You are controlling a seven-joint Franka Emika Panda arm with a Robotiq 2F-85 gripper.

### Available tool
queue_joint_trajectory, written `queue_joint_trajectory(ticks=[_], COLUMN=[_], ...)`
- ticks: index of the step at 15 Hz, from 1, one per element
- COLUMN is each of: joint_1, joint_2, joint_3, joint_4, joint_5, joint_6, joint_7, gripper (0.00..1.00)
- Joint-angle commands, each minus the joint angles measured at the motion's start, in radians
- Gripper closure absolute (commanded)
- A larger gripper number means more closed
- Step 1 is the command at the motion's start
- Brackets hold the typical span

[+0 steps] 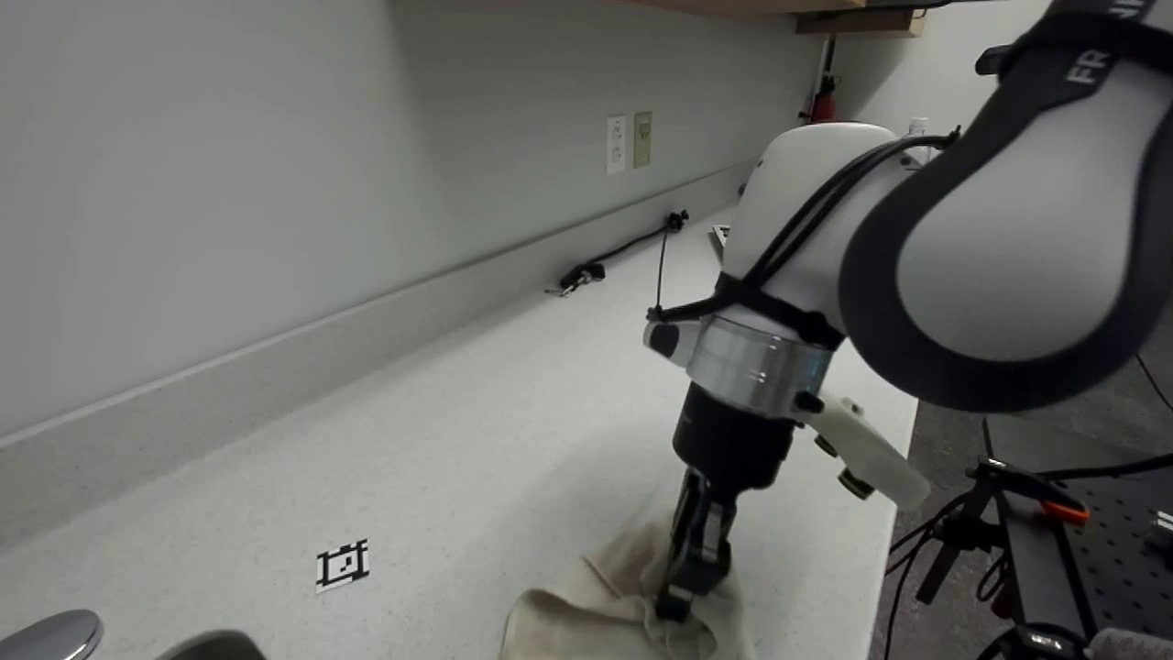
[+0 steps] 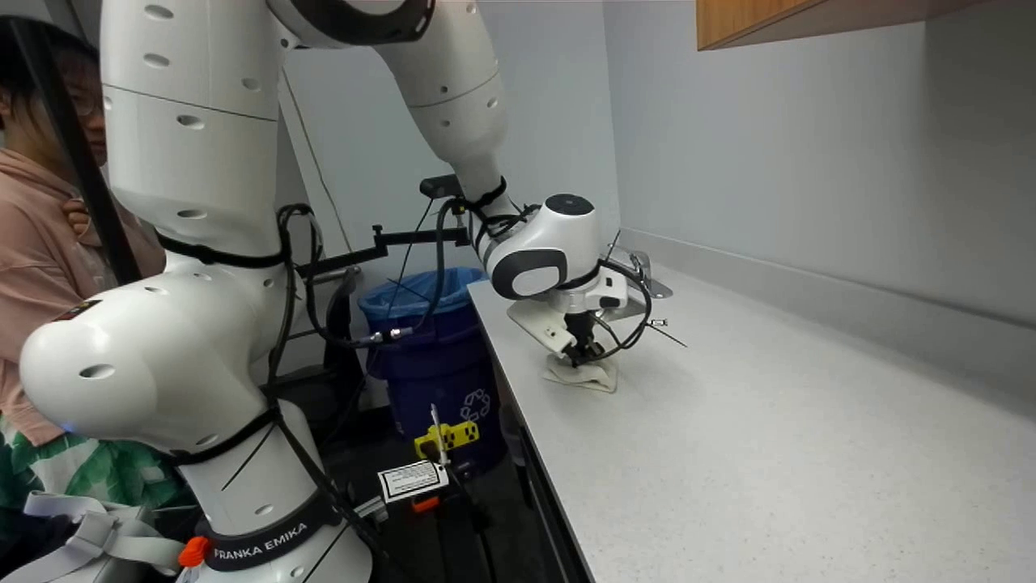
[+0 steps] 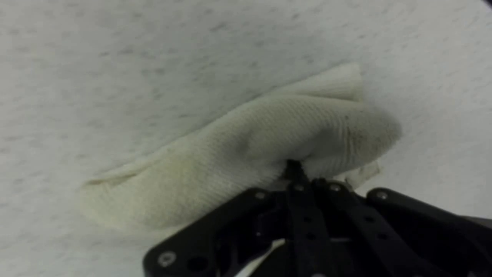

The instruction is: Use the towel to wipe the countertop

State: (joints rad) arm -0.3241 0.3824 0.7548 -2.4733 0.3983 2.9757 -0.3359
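Observation:
The cream-white towel point(image 1: 559, 628) lies bunched and folded on the white speckled countertop point(image 1: 440, 440), near its front edge. The towel point(image 2: 597, 377) and the countertop point(image 2: 777, 453) also show in an exterior view. My gripper point(image 1: 683, 600) points down into the towel, with its fingers close together. In the wrist view, the gripper point(image 3: 295, 169) has its fingertips sunk in a fold of the towel point(image 3: 184, 184) and is shut on it. The tips themselves are mostly hidden by cloth. The towel rests against the countertop and has some darker stains at one end.
A black-and-white marker point(image 1: 343, 566) lies on the countertop. A faucet point(image 1: 55, 637) stands at one end; a faucet and sink point(image 2: 643, 271) show behind the gripper. A black cable device point(image 1: 582, 275) lies by the backsplash. A blue bin point(image 2: 429, 348) and a person point(image 2: 48, 259) are beyond the counter.

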Motion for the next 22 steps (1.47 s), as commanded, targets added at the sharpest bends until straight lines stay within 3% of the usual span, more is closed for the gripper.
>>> queue_joint_trajectory(ticks=[1,9,17,22], joint_1=[-0.002,0.013,0.031,0.04], joint_2=[0.076,0.035,-0.064,-0.09], joint_3=[0.062,-0.109,-0.414,-0.548], joint_4=[0.021,0.033,0.026,0.024], joint_5=[-0.031,-0.097,-0.097,-0.1], joint_6=[-0.072,-0.108,-0.068,-0.06], joint_7=[-0.042,-0.025,-0.012,0.009], gripper=[0.99,0.99,0.99,0.99])
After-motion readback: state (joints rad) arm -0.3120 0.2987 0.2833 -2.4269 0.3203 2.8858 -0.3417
